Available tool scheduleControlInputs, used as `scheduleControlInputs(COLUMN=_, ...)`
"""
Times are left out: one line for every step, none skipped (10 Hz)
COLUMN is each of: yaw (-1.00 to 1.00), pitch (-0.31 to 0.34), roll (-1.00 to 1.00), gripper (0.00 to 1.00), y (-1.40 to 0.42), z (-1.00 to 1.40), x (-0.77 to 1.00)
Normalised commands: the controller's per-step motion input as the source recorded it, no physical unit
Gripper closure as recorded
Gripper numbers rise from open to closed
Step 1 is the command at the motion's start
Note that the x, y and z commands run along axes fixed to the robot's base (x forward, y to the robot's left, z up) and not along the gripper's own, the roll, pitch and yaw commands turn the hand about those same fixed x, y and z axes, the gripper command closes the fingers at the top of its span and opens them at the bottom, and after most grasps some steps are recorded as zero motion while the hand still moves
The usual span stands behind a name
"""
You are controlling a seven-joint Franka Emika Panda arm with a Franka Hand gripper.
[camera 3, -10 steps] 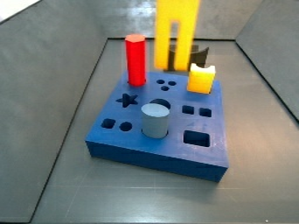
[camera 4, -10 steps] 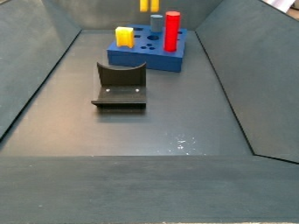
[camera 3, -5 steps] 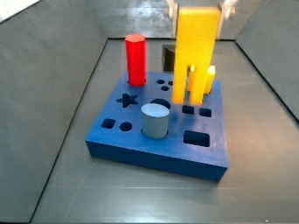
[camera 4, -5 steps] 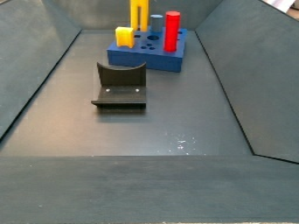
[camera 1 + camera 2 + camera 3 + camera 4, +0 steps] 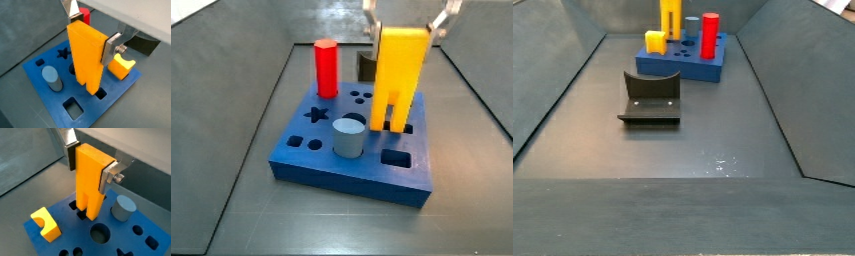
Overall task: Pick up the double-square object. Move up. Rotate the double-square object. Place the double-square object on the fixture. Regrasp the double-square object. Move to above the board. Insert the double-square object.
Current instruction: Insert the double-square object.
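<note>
Double-square object (image 5: 87,57) clamped upright between gripper (image 5: 93,31) fingers (prongs down)

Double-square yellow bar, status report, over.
Gripper above the blue board, shut on the long yellow double-square bar. Bar upright, prongs down at the board's square holes. Short yellow notched peg close beside it; red hexagonal peg apart.

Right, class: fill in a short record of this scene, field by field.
claw: above the board, shut on the bar
bar: yellow, upright, prongs down at the board's square holes
board: blue, flat on the floor
red peg: upright in the board
grey cylinder: upright in the board
fixture: apart from the board, nothing on it
</note>
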Motion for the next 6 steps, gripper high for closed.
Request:
scheduleControlInputs(yaw=-0.19, pitch=0.09, roll=0.17, gripper=1.0, y=0.0, z=-0.16, x=0.56)
scheduleControlInputs(yaw=-0.21, pitch=0.104, roll=0.08, gripper=1.0, y=0.06, z=-0.11, x=0.7)
scheduleControlInputs(yaw=-0.24, pitch=0.1, roll=0.04, gripper=1.0, y=0.09, z=-0.15, x=0.78)
scheduleControlInputs(yaw=-0.29, pitch=0.027, roll=0.03, gripper=1.0, y=0.0, z=-0.29, x=0.72)
scheduleControlInputs(yaw=-0.29, pitch=0.064, roll=0.01, gripper=1.0, y=0.02, z=-0.35, x=0.74)
scheduleControlInputs(yaw=-0.3, pitch=0.084, roll=0.01, gripper=1.0, y=0.04, z=-0.33, x=0.73)
